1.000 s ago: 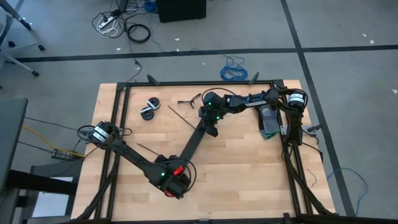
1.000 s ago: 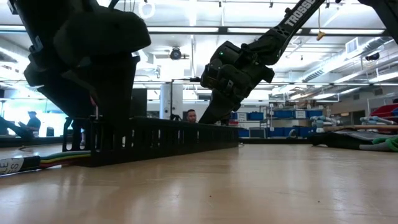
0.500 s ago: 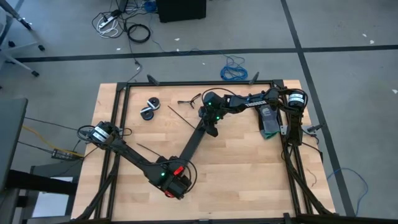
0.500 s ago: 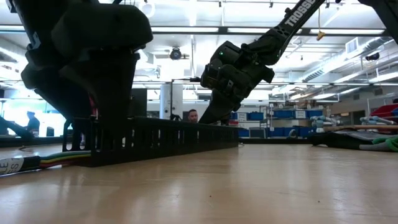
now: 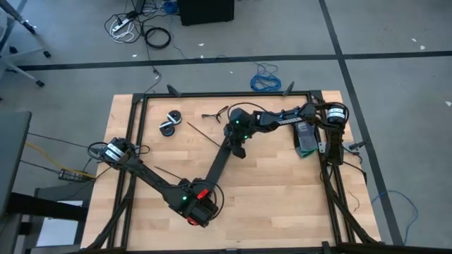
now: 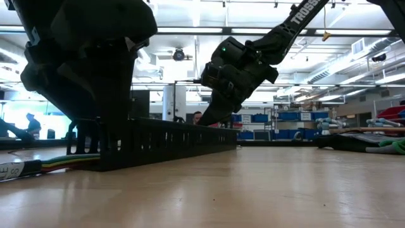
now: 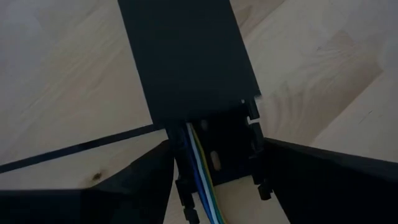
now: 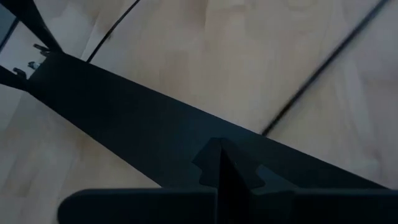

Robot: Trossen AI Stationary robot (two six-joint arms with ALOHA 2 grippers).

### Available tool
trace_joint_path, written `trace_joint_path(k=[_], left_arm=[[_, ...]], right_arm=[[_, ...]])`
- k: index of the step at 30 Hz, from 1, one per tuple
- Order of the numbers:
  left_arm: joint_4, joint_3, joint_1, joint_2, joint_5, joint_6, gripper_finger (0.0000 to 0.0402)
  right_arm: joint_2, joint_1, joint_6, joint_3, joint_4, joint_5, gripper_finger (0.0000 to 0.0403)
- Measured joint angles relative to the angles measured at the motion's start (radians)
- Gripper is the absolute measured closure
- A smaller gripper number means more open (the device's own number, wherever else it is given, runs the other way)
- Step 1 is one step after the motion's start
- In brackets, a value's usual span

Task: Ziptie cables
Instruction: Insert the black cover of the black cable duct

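A long black cable duct (image 5: 219, 169) lies slantwise on the table, its bottom flat on the wood. The cables (image 7: 200, 174), white, blue and yellow-green wires, run inside it and trail out of its near end (image 6: 57, 163). My left gripper (image 7: 214, 155) stands over that near end (image 5: 203, 197), one finger on each side. My right gripper (image 5: 238, 146) is shut above the duct's far end (image 6: 201, 120). Thin black zipties (image 5: 201, 130) (image 5: 166, 169) lie loose on the wood beside the duct. My left gripper has the duct's open near end between its two fingers, one against each side wall (image 7: 256, 146). It comes from above, slanting down, with the fingers across the duct. The duct lies on the table. My right gripper rests its shut fingertips (image 8: 221, 163) on the duct's closed top (image 8: 186, 146) near the far end, slanting down from the far right. The duct stays flat on the wood.
Two round black-and-white rolls (image 5: 169, 123) and a small dark splayed thing (image 5: 214, 113) lie at the far left. A green and black object (image 5: 306, 141) sits at the right by the arm's base. A black frame rail (image 5: 212, 95) borders the table.
In the low view the gap between my left gripper's fingers has closed in around the duct's near end.
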Motion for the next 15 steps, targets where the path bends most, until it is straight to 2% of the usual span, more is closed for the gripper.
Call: trace_joint_path(k=[7, 15], left_arm=[[-0.002, 0.0, 0.0, 0.0, 0.001, 0.001, 0.0176], [-0.002, 0.0, 0.0, 0.0, 0.003, 0.005, 0.0177]], right_arm=[[0.0, 0.04, 0.015, 0.0, 0.014, 0.02, 0.0403], [0.001, 0.065, 0.04, 0.0, 0.017, -0.024, 0.0403]])
